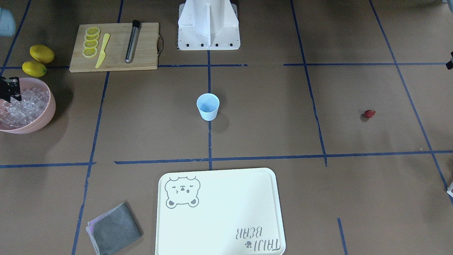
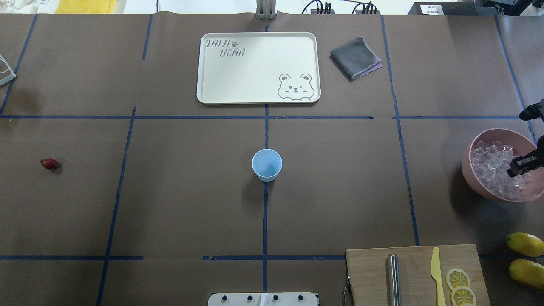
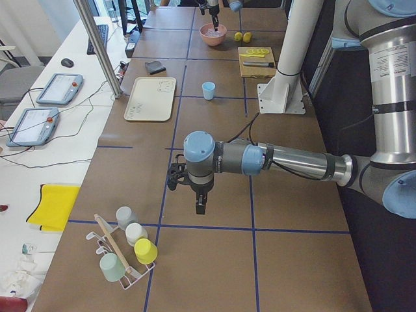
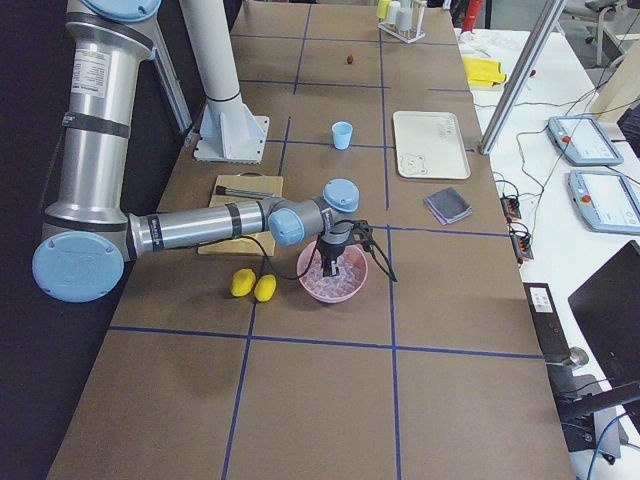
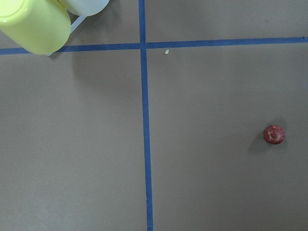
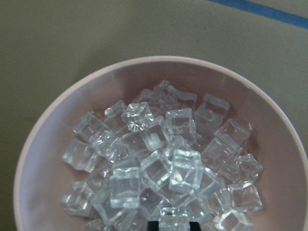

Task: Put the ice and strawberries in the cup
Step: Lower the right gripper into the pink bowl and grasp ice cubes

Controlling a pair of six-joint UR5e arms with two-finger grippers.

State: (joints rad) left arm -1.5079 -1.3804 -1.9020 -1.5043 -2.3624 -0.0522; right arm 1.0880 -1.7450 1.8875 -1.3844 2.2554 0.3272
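The pale blue cup (image 2: 267, 164) stands upright mid-table, also in the front view (image 1: 208, 106). The small dark red strawberry (image 2: 48, 163) lies alone far on my left; the left wrist view shows it (image 5: 274, 134) at right. The ice (image 6: 159, 168) fills the pink bowl (image 2: 469, 165) at far right. My right gripper (image 2: 515, 168) reaches down into the ice; its dark tips (image 6: 172, 226) sit close on either side of one cube. My left gripper (image 3: 200, 209) hangs above the table short of the strawberry; I cannot tell if it is open or shut.
A cream bear tray (image 2: 255, 68) and a folded grey cloth (image 2: 355, 57) lie at the far side. A wooden board (image 2: 374, 272) with lemon slices, a yellow knife and a metal tube is near right, with two lemons (image 2: 525, 244) beside it. A cup rack (image 3: 127, 250) stands far left.
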